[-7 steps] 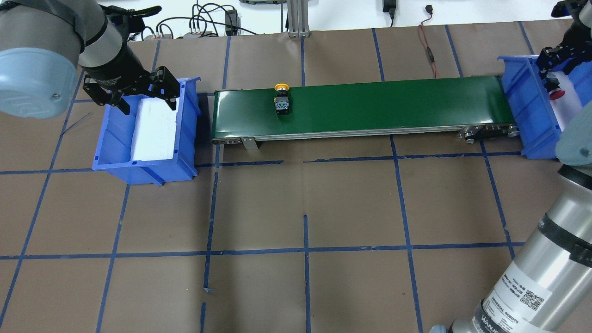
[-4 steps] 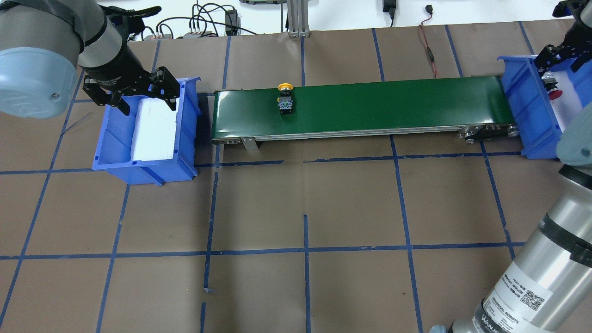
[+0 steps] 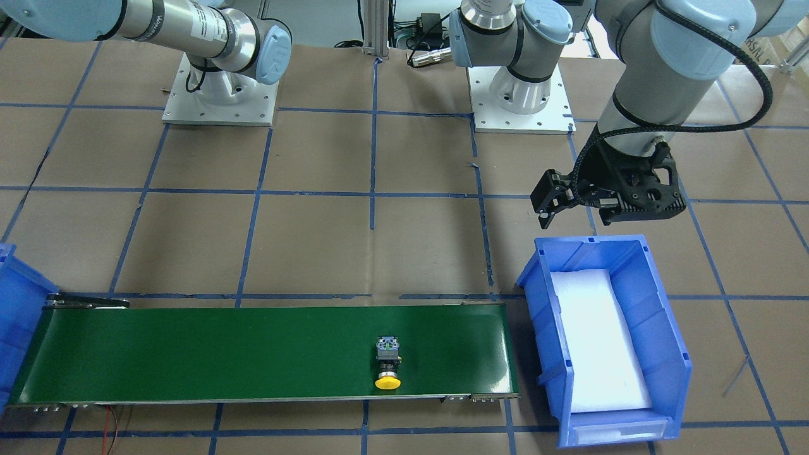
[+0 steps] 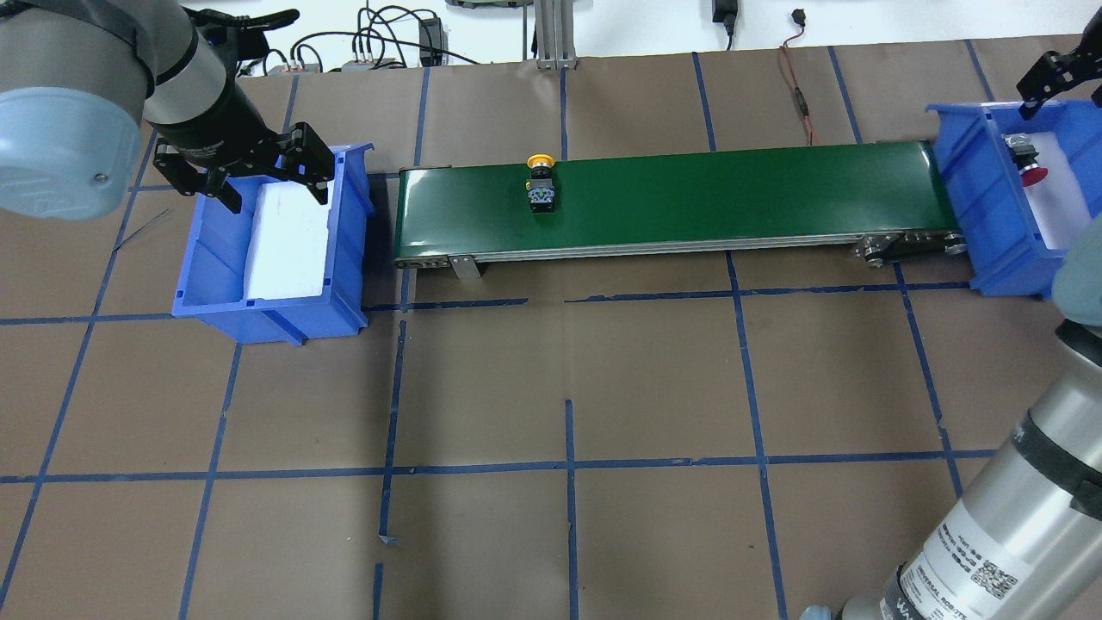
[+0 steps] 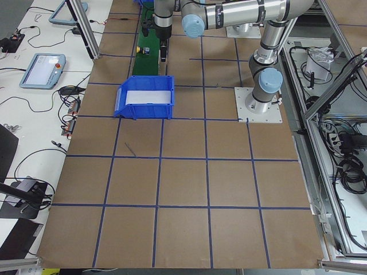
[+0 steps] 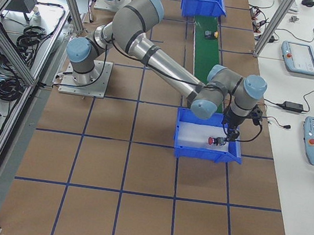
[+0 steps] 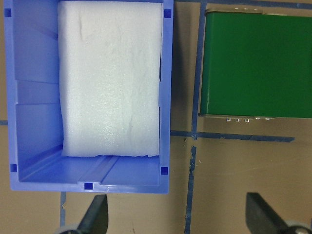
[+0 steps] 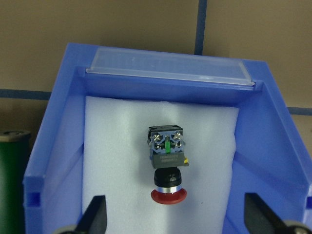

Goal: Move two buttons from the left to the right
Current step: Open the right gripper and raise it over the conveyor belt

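The yellow button lies on its side on the green conveyor belt, left of the middle; it lies by the belt's far edge. The red button lies on white foam in the right blue bin. My right gripper hangs open above that bin, clear of the red button. My left gripper hovers open over the far end of the left blue bin, which holds only white foam.
Brown paper with blue tape lines covers the table. Cables and a red wire lie beyond the belt's far side. The belt's left end stands just right of the left bin.
The yellow button has travelled a little to the right along the belt. My right gripper has lifted away from the red button in the right bin. The left gripper has stayed put.
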Controlling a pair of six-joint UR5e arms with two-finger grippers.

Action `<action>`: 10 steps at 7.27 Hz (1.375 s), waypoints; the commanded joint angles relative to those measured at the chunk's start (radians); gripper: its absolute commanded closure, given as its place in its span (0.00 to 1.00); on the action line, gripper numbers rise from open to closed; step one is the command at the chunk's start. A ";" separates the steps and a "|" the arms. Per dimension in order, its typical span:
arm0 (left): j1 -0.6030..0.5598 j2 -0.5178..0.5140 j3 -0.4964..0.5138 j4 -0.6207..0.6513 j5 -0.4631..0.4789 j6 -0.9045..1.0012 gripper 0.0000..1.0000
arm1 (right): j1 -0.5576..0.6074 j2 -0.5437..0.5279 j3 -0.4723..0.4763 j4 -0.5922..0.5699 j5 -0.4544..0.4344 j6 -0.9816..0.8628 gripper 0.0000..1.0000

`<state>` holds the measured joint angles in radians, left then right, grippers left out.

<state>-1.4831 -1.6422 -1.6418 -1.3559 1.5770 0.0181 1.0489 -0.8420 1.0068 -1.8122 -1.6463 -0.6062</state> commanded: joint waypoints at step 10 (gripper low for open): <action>0.003 0.039 -0.001 -0.054 -0.014 -0.020 0.00 | 0.505 -0.425 0.321 0.147 0.066 0.217 0.00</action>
<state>-1.4782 -1.6023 -1.6411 -1.4018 1.5663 -0.0046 1.5279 -1.2200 1.2622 -1.6091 -1.5882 -0.4953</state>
